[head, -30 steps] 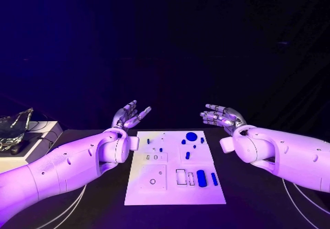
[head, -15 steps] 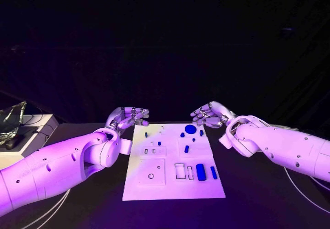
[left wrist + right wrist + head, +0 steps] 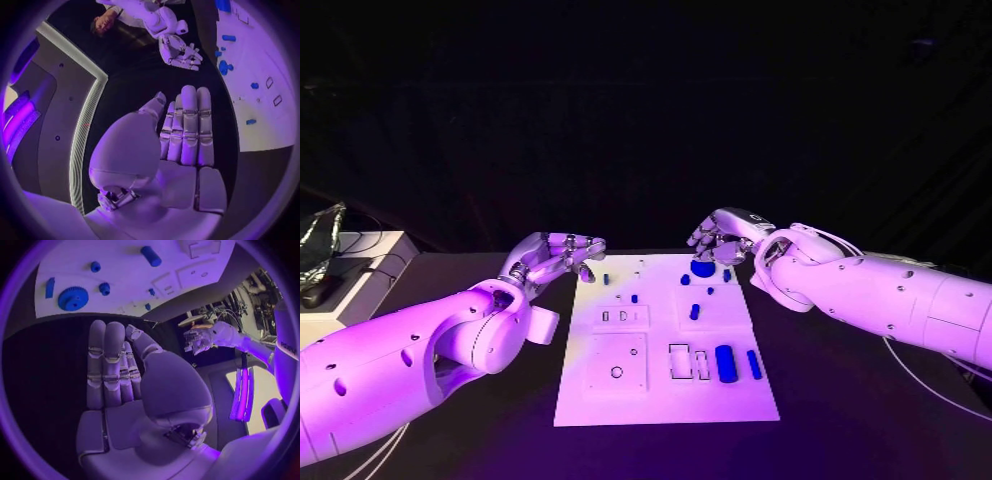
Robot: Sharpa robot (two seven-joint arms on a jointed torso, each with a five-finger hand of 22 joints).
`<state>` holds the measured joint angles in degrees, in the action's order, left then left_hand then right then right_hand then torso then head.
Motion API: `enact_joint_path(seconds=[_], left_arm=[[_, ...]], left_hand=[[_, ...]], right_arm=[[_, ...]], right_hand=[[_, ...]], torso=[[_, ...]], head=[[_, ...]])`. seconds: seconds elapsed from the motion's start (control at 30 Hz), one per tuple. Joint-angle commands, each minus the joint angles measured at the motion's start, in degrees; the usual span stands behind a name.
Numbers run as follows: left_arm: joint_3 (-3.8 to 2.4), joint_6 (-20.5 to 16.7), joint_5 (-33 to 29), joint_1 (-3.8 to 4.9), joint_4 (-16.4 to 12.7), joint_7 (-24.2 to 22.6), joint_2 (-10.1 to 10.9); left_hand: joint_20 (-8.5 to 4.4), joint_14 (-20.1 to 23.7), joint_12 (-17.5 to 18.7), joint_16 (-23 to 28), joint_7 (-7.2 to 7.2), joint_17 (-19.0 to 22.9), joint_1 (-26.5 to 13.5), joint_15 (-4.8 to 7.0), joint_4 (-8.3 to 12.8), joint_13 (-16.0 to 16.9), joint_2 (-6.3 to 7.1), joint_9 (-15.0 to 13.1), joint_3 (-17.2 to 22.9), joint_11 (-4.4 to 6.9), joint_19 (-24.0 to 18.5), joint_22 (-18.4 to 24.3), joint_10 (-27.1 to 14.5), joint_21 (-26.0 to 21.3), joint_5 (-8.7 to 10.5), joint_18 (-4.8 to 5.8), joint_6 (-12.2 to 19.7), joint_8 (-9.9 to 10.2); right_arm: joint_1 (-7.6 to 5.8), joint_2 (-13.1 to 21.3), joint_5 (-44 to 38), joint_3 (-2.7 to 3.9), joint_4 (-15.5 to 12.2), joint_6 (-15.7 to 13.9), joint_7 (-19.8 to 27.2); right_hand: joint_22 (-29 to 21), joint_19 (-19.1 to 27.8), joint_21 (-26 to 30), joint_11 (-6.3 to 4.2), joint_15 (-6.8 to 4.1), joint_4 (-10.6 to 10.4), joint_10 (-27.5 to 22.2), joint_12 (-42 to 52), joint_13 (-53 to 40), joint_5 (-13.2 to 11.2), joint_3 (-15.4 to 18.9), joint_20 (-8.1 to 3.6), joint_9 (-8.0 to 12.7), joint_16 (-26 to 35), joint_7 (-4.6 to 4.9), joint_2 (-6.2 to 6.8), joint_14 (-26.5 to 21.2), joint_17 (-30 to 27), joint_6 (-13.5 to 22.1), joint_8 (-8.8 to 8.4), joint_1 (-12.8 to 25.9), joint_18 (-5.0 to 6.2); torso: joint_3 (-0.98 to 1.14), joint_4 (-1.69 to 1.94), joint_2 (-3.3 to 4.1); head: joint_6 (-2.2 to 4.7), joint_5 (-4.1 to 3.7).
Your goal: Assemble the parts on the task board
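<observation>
The white task board [image 3: 589,400] lies in the middle of the black table. Several blue parts rest on it: a round gear [image 3: 702,268] at the far end, a thick oblong piece [image 3: 726,362] and a slim bar [image 3: 753,364] near its right edge. My left hand [image 3: 560,255] hovers at the board's far left corner, holding nothing. Its fingers are straight and together in the left wrist view [image 3: 181,135]. My right hand [image 3: 721,237] hangs just beyond the gear, also with nothing in it, fingers straight [image 3: 119,370]. The gear [image 3: 73,298] lies ahead of its fingertips.
A white box [image 3: 358,250] with a crumpled shiny object on it stands off the table's left side. Recessed slots [image 3: 689,366] and a square plate with a small hole [image 3: 617,362] mark the board's near half. A cable [image 3: 899,360] runs under my right arm.
Both hands have moved from an upturned pose to the board's far end, the right one moving down and in over the gear. The head camera has also shifted.
</observation>
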<state>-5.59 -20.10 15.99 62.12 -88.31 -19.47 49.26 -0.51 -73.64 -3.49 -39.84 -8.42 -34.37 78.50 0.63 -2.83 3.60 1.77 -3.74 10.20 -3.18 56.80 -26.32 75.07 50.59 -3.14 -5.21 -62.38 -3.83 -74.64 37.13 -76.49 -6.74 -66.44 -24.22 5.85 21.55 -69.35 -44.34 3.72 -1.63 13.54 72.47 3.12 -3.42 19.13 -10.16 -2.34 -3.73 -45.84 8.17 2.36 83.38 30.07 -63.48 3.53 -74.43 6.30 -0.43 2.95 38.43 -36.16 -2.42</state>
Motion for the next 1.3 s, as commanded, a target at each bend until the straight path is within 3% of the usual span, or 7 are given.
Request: enact_joint_path(seconds=[0.03,0.17,0.3,0.57,0.7,1.03,1.3], left_arm=[[-0.44,2.28,1.83,0.05,-1.33,0.97,0.51],[-0.91,2.49,1.93,0.05,-2.38,1.35,1.12],[-1.16,2.75,1.97,0.05,-3.02,1.68,1.51],[-1.29,2.69,2.0,0.04,-3.39,1.89,1.57],[-1.3,2.71,2.0,0.03,-3.39,1.98,1.61],[-1.31,2.94,2.0,0.02,-3.44,2.27,1.81],[-1.31,2.97,2.0,0.02,-3.12,2.5,1.88]], left_hand=[[0.07,0.33,-0.15,-0.88,0.31,-0.44,-0.7,-0.04,0.15,0.07,0.02,0.03,-0.09,-0.16,-0.74,-1.08,0.24,1.49,-0.11,-0.86,-0.07,0.16],[0.24,0.75,-0.1,-1.06,0.28,-0.37,-0.98,-0.19,0.06,0.04,0.11,0.03,-0.2,-0.35,-1.26,-1.58,-0.38,2.18,-0.1,-1.04,0.02,0.17],[0.4,0.73,-0.16,-1.13,0.36,-0.12,-1.05,-0.17,0.01,0.07,0.07,0.02,-0.18,-0.3,-1.56,-1.83,-0.28,2.55,-0.09,-1.2,-0.08,0.14],[0.59,0.83,-0.08,-1.24,0.31,0.3,-1.18,-0.36,-0.08,0.0,0.18,0.04,-0.13,-0.63,-1.84,-2.06,-1.32,2.98,-0.1,-1.41,0.28,0.18],[0.71,0.81,-0.13,-1.34,0.3,0.44,-1.24,-0.42,-0.12,0.02,0.22,0.03,-0.12,-0.71,-1.92,-2.1,-1.67,3.1,-0.09,-1.5,0.39,0.16],[0.85,0.94,-0.08,-2.42,0.24,0.6,-1.31,-0.43,-0.23,0.01,0.27,0.03,-0.17,-0.72,-2.1,-2.38,-1.64,3.79,-0.09,-1.74,0.44,0.17],[0.85,0.97,-0.07,-2.47,0.2,0.63,-1.36,-0.45,-0.26,0.01,0.29,0.03,-0.2,-0.76,-2.13,-2.39,-1.72,3.82,-0.09,-1.74,0.48,0.17]], right_arm=[[-0.34,-0.54,-9.52,0.03,0.38,2.97,-5.34],[-0.55,-1.01,-11.56,0.03,0.56,5.26,-7.15],[-0.6,-1.21,-12.54,0.01,0.55,7.03,-8.17],[-0.41,-1.73,-14.74,-0.06,1.41,8.94,-9.57],[-0.31,-1.9,-15.42,-0.08,1.61,9.24,-9.94],[-0.1,-2.02,-16.39,-0.1,1.65,10.37,-10.31],[0.12,-1.97,-16.49,-0.11,1.43,11.53,-10.54]], right_hand=[[23.1,-10.5,-18.69,0.4,0.1,-1.42,-1.54,0.13,0.0,1.4,-2.73,-0.36,-0.11,-14.3,0.04,2.65,-1.76,9.37,0.41,-0.01,2.56,1.75],[25.3,-10.29,-19.98,0.31,0.16,-2.12,-1.34,0.17,-0.01,1.35,-4.12,-0.13,-0.12,-15.04,0.01,3.15,-1.93,9.1,0.08,0.03,2.34,2.51],[26.0,-10.48,-19.67,0.27,0.19,-2.68,-1.1,0.21,-0.05,1.65,-5.31,0.08,-0.15,-15.68,-0.08,3.63,-2.15,8.75,-0.13,0.06,2.02,3.2],[24.92,-10.23,-17.7,1.29,0.9,-3.53,-4.39,0.26,-0.06,0.91,-4.49,0.6,-0.14,-15.97,0.5,4.88,-2.42,8.32,1.1,0.03,2.05,4.0],[25.24,-10.81,-16.12,1.49,1.13,-4.73,-5.09,0.24,-0.09,0.59,-2.98,1.11,-0.15,-16.41,0.52,4.83,-2.54,7.78,0.98,0.05,0.91,4.64],[28.69,-11.61,-13.52,1.46,1.11,-5.48,-5.1,0.22,-0.07,0.59,-3.43,1.07,-0.15,-17.18,0.4,5.07,-2.75,6.73,0.59,0.02,0.32,4.59],[31.05,-12.05,-11.96,1.37,1.03,-5.69,-4.79,0.22,-0.07,0.67,-3.8,0.98,-0.15,-17.39,0.32,5.07,-2.81,6.37,0.37,0.05,0.41,4.5]], torso=[[-0.32,0.88,1.27],[-0.54,1.3,1.84],[-0.6,1.74,2.39],[-0.81,2.19,3.32],[-0.89,2.35,3.59],[-1.05,2.92,4.1],[-1.03,3.06,4.49]], head=[[0.3,-0.71],[0.31,-1.29],[0.46,-1.72],[0.59,-2.39],[0.61,-2.6],[0.34,-3.06],[0.5,-3.21]])
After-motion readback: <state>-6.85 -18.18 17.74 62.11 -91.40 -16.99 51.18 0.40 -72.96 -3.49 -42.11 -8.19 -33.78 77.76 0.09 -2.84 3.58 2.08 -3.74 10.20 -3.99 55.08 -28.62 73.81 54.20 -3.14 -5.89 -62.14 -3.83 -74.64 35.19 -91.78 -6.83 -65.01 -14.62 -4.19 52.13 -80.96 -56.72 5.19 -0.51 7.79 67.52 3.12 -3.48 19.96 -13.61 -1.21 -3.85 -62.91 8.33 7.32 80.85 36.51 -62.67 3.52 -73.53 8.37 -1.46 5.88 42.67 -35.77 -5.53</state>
